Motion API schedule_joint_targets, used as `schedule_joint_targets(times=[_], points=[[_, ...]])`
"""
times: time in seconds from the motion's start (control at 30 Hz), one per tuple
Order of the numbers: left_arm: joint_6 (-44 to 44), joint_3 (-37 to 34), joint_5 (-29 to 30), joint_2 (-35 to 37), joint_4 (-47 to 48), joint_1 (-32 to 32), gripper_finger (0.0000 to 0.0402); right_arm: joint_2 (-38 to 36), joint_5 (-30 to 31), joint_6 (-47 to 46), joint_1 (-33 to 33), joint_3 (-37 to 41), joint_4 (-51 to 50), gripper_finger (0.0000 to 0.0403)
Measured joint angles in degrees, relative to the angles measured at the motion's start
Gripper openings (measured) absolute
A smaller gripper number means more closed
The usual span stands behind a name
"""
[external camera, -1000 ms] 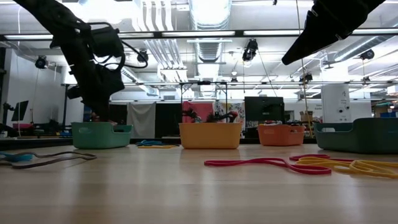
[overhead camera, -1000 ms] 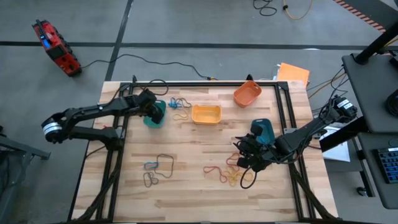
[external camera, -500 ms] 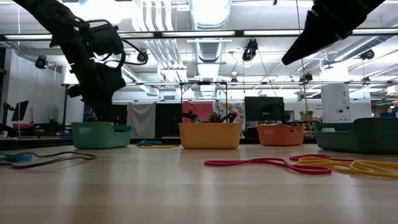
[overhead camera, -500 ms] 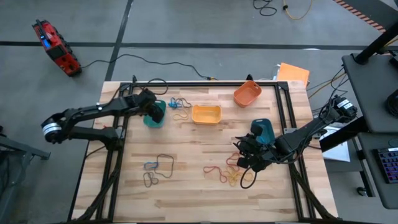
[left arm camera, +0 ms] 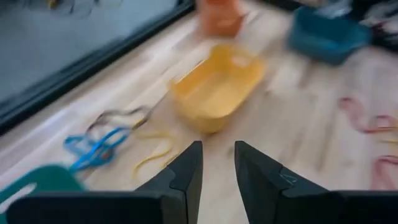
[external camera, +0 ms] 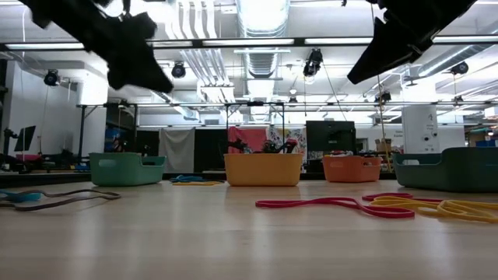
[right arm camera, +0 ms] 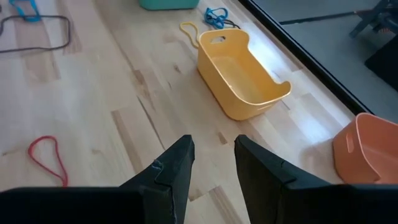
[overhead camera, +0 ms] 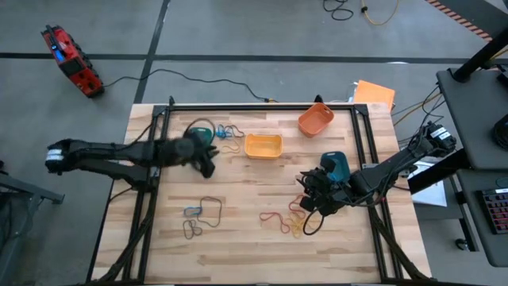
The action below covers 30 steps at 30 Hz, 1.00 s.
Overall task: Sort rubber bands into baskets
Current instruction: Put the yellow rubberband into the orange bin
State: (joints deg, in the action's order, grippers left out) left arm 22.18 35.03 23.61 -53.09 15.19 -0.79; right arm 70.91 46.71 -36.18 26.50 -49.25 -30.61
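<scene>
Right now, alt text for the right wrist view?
An empty yellow basket sits on the wooden table ahead of the right gripper, whose fingers are slightly apart and hold nothing. An orange basket is at the edge, and a red band, a yellow band and blue bands lie around.

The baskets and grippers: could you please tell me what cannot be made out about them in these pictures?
- Teal-green perforated plastic basket: its inside is partly covered by the left arm in the high view and hidden by its own wall in the low view.
- Left gripper: motion blur smears the left wrist view beyond it.
- Blue plastic basket: partly covered by the right gripper's arm in the high view.
</scene>
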Motion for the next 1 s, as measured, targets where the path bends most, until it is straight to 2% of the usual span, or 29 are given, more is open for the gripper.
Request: schedule_joint_targets(times=[0.23,0.4,0.5,0.87,1.0], points=[[5.0,0.0,14.59,-0.45,-2.13,18.41,0.0074,-0.01,0.91,-3.54,0.09,0.0,3.33,0.0114],[3.76,0.0,23.01,-3.38,-7.31,25.52,0.0074,-0.02,-1.92,-3.61,0.07,0.0,4.64,0.0114],[3.65,0.0,25.21,-5.27,-9.37,26.64,0.0074,0.0,-3.16,-4.54,0.07,0.0,4.74,0.0114],[3.34,0.0,25.42,-9.25,-11.15,26.61,0.0074,0.07,-7.58,-6.71,0.07,0.0,4.63,0.0114],[0.2,0.0,25.41,-9.84,-13.07,26.61,0.0074,0.07,-7.68,-4.41,0.07,0.0,4.51,0.0114]])
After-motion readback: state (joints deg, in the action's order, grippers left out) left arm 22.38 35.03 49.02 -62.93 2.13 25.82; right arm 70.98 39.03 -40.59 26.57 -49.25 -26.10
